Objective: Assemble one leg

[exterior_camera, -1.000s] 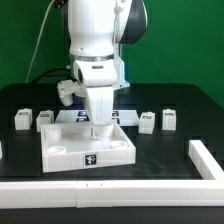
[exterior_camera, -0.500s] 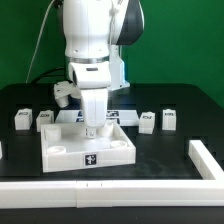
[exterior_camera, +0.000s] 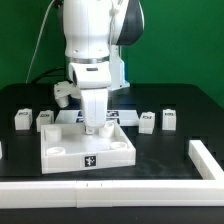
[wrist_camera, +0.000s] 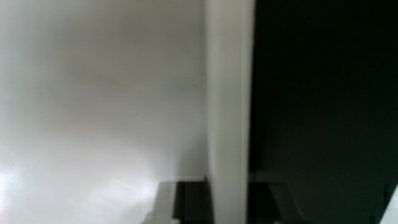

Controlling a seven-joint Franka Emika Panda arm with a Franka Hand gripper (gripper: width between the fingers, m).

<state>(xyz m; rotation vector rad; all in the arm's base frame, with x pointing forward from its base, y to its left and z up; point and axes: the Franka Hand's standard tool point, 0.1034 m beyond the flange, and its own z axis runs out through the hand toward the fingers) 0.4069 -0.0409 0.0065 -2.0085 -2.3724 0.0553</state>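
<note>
a: where are the legs (exterior_camera: 147, 120) found?

b: four are seen standing upright on the counter (exterior_camera: 175, 150), in a line level with the far side of the panel (exterior_camera: 62, 152). two are placed toward the counter's edge at the exterior view's left, two toward its edge at the exterior view's right. all are set apart from the panel, which is laid in the middle of the counter.

a: is one held by the gripper (exterior_camera: 95, 128)?

b: that cannot be told. the gripper is lowered over the panel's far side, and its tips are lost against the white. in the wrist view only a blurred white face, a pale rim and the dark counter are shown, with a dark finger (wrist_camera: 187, 205). the jaws are set nearly closed, most likely on something.

a: how is the step to be done well, then?

b: as a judgement only: if a leg is held, it is best kept upright and squared over a far corner socket before it is pressed down, so that it is not jammed on the rim. if none is held, the gripper is best raised clear of the rim first. a leg is then best taken across its flat sides, low enough that it is not tipped. the near socket (exterior_camera: 120, 146) appears empty, so it could be used too.
</note>
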